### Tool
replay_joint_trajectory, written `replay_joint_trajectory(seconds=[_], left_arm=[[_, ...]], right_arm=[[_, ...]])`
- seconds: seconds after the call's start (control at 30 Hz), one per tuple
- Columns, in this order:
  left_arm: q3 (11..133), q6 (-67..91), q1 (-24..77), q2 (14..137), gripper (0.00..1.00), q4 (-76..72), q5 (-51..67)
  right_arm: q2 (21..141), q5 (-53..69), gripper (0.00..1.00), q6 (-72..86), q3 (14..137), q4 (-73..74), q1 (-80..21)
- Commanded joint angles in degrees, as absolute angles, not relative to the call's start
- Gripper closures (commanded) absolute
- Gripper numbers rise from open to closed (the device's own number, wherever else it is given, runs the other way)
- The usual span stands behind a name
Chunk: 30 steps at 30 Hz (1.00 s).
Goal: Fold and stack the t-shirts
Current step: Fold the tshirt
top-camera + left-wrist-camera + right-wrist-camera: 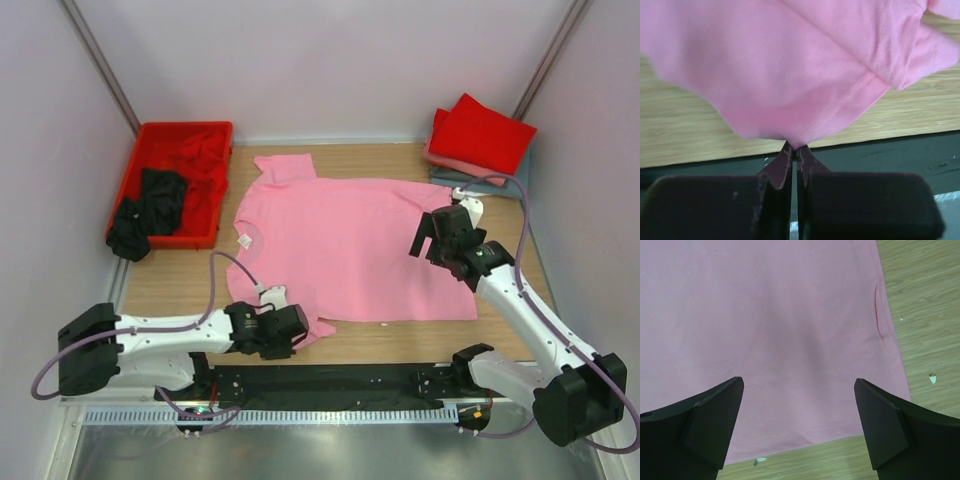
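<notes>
Wooden worktop (180,280) is carrying the light pink t-shirt (350,240), which is lying spread flat across its middle. By the near edge, the left fingers (782,167) are pinching tightly together on the shirt's near-left sleeve hem. Over the shirt's right part, the right fingers (715,412) are hanging wide apart, gripping nothing. A folded bright red t-shirt (485,130) is lying in the far right corner.

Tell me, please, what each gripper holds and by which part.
The left gripper pinches the pink t-shirt by a sleeve hem; the right gripper holds nothing.
</notes>
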<state>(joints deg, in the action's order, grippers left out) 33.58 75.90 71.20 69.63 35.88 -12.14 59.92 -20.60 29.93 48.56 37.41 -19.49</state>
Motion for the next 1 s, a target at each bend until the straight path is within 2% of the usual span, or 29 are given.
replay_joint_trajectory(seconds=[0.0,0.03,0.17,0.23,0.27,0.37,0.47,0.6,0.63,0.8,0.97], left_arm=[[37.3,75.2,71.5,62.3,1.0,49.0,-19.2],[38.0,75.3,71.5,60.5,1.0,51.1,-20.3],[38.7,75.7,71.5,49.1,1.0,59.7,-20.7],[38.1,76.0,71.5,46.6,1.0,61.6,-20.7],[37.8,75.9,71.4,45.9,1.0,62.5,-20.7],[36.6,75.9,71.4,43.6,1.0,62.8,-20.7],[35.5,75.6,71.4,42.1,1.0,61.9,-20.8],[35.7,75.0,71.4,40.4,1.0,61.3,-21.6],[35.8,74.9,71.4,39.6,1.0,61.3,-21.8],[35.4,74.9,71.4,36.7,1.0,60.9,-22.6],[35.0,74.5,71.4,34.5,1.0,60.0,-22.9]], right_arm=[[57.8,-21.4,0.0,32.0,48.3,36.9,-18.4],[57.1,-19.2,0.0,33.8,47.9,36.7,-16.8],[54.1,-17.0,0.13,40.3,46.6,38.6,-12.1],[51.8,-16.4,0.1,43.5,45.8,41.0,-10.4],[50.7,-15.7,0.02,46.2,45.2,43.0,-9.0],[44.9,-11.9,0.0,50.8,41.1,46.3,-6.3],[42.3,-5.0,0.0,52.2,36.0,48.8,1.9],[35.7,9.4,0.02,50.1,28.0,48.7,24.0],[35.9,10.2,0.02,49.6,27.9,48.4,25.7],[46.7,9.1,0.03,48.0,28.5,48.3,26.5],[46.9,6.6,0.09,49.1,26.3,46.4,26.5]])
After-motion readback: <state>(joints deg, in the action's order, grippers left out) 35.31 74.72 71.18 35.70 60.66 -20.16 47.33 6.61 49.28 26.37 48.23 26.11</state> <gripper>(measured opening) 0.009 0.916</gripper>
